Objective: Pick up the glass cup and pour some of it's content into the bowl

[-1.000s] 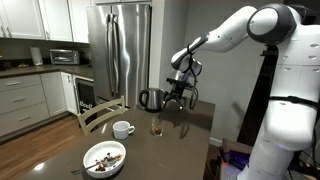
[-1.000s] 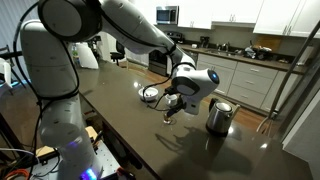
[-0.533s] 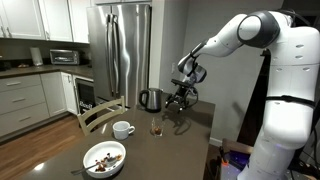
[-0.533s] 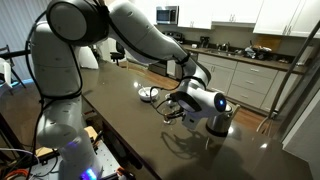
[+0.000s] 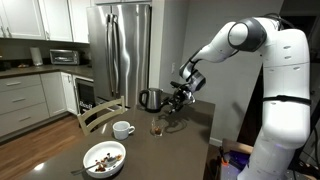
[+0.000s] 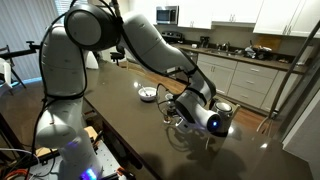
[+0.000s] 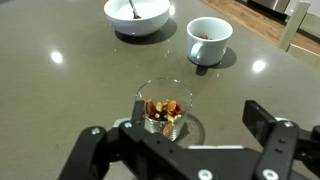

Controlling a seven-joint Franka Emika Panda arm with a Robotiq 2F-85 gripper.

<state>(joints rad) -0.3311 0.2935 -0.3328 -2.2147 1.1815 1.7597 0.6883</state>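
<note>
In an exterior view the claw hung above the worktop, higher than the upright glass cup and off to one side, clear of it. The bowl lay well apart, past a white mug. In an exterior view the claw crowded the cup's spot, and I couldn't make out the gap. In the wrist view its fingers stood wide apart with the glass cup just ahead, off toward the left one, untouched. A forward descent should bracket it, I judged.
</note>
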